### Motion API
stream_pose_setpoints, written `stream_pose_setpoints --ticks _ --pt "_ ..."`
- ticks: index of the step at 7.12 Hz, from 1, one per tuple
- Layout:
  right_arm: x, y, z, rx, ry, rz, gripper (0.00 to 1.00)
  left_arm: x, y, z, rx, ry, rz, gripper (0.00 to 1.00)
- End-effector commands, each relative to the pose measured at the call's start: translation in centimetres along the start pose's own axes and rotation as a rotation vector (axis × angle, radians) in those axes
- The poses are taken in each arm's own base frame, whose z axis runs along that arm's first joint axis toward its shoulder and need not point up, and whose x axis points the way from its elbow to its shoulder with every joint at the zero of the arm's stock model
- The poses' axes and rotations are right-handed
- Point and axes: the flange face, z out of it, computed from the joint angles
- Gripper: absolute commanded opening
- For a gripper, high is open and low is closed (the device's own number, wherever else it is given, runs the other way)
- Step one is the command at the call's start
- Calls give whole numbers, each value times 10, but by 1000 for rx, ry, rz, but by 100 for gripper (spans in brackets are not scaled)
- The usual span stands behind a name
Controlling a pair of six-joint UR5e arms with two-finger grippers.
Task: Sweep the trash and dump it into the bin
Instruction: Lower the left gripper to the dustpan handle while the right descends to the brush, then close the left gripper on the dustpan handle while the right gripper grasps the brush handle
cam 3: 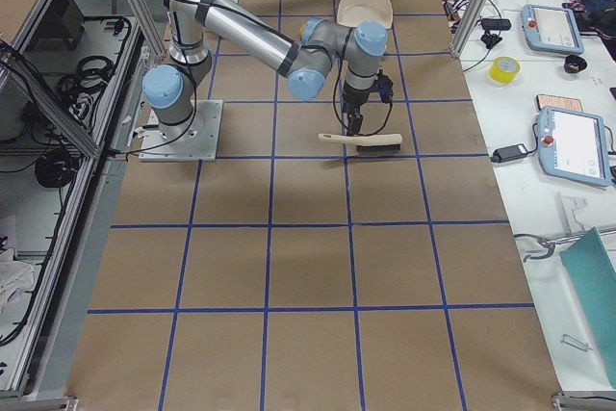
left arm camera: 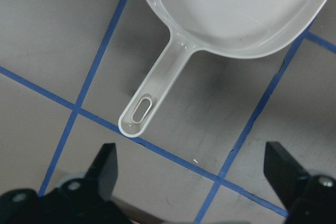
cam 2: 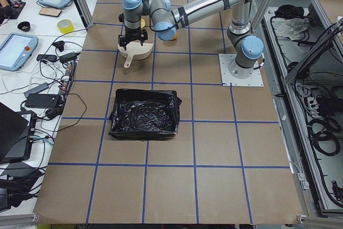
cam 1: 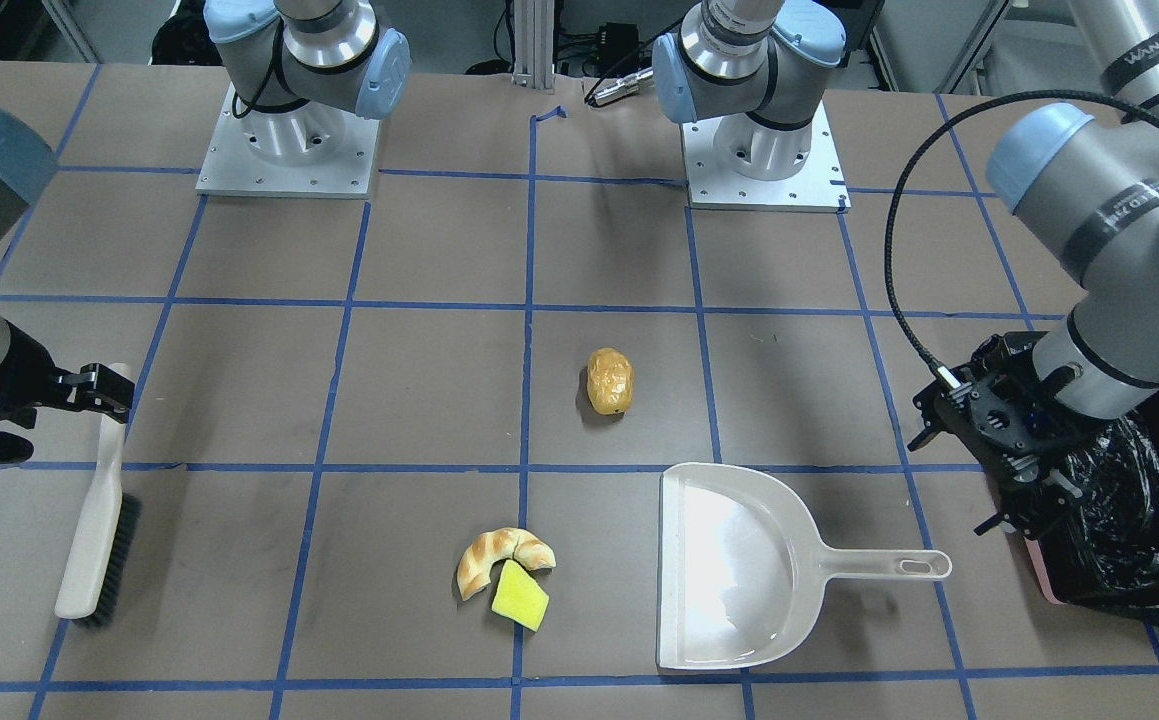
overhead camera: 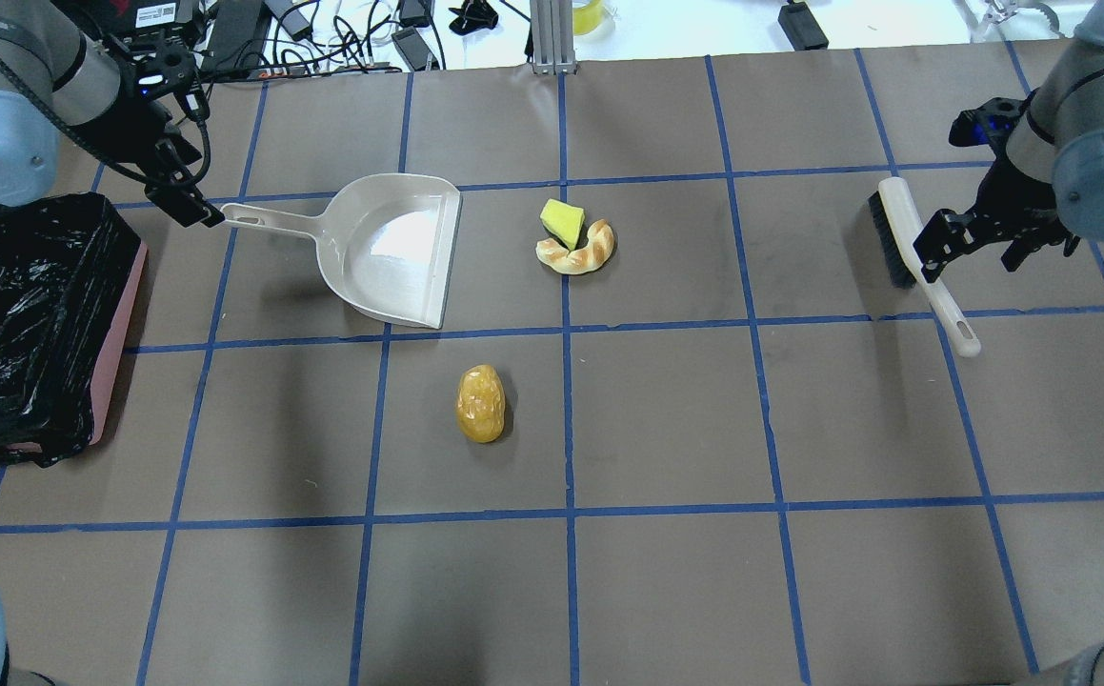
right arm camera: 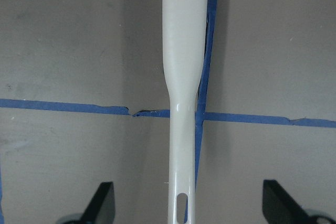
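Beige dustpan lies closest to the front-facing camera, empty, its mouth toward nine o'clock and its handle toward three, as two robot arms line up on their tools over the taped table. None of the trash has been swept. The croissant and the yellow sponge touch each other at nine o'clock from the pan's mouth, a little apart from it, and the potato sits alone at eleven o'clock. The bin, pink and lined with a black bag, waits at three o'clock beyond the handle. The left gripper hovers with fingers spread and nothing between them, just past the handle's tip. At the table's nine o'clock edge the right gripper also stands wide apart, straddling the pale handle of the brush without touching it. Both tools look about to be picked up. To do that well, the left arm would likely need to slide along the handle toward the pan until the shaft lies between its fingers, then lower and close squarely so the pan does not swivel. The right gripper appears centred already, so a straight descent onto the narrow neck should give a firm hold for sweeping the three pieces toward the pan.
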Motion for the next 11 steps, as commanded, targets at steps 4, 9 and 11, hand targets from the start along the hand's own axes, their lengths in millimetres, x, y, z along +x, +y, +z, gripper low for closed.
stream_pose_setpoints --ticks 4,9,11 --pt "4 4 41 -79 -31 24 85 -30 5 66 89 -37 293 100" --pt "2 7 47 -96 -38 24 48 -21 8 92 124 30 358 100" --pt "0 10 49 -120 -51 21 15 -24 9 95 118 48 320 100"
